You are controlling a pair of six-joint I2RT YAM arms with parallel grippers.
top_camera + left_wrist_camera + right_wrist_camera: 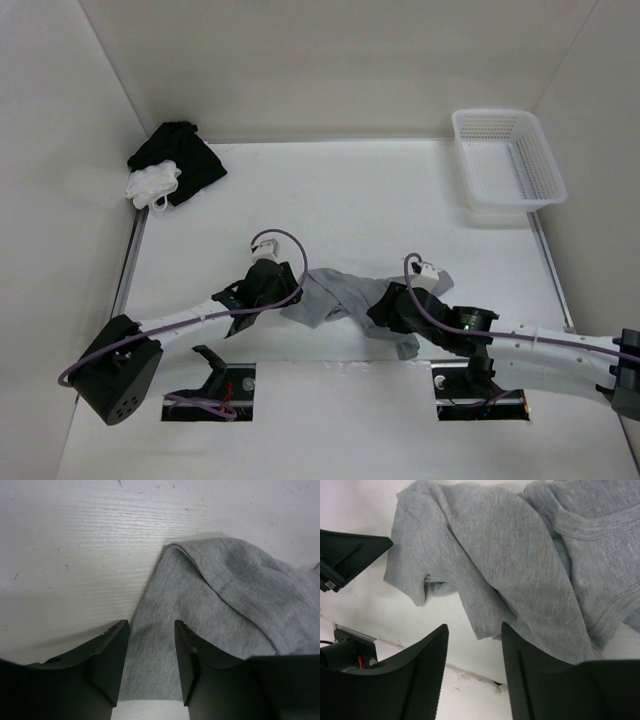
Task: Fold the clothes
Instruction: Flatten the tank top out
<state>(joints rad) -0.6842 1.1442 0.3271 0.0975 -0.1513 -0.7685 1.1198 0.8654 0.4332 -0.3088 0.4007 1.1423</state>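
Grey knit top (345,295) lies crumpled in a low band across the near middle of the white table (380,190), running left to right between the two arms. Not flat; folds are bunched over each other, and one flap trails toward the near edge.

Left gripper (293,293) is at the top's left end. In the left wrist view its jaws (150,625) stand apart, with a strip of the grey fabric (225,595) on the table between them. A stitched hem curves off to the right. Nothing is pinched.

Right gripper (385,310) is at the top's right portion, low over the cloth. In the right wrist view the jaws (474,627) are also apart, with a corner of the fabric (510,555) and bare table in the gap. No grip. The ribbed neckline (600,527) shows at upper right, a short sleeve (412,580) at left.

White plastic basket (500,215) sits at the far right corner, well apart from the top. Black cloth bundle (190,160) is in the far left corner, with the small white cloth (152,185) touching its near-left side.

A purple cable loops over each wrist.
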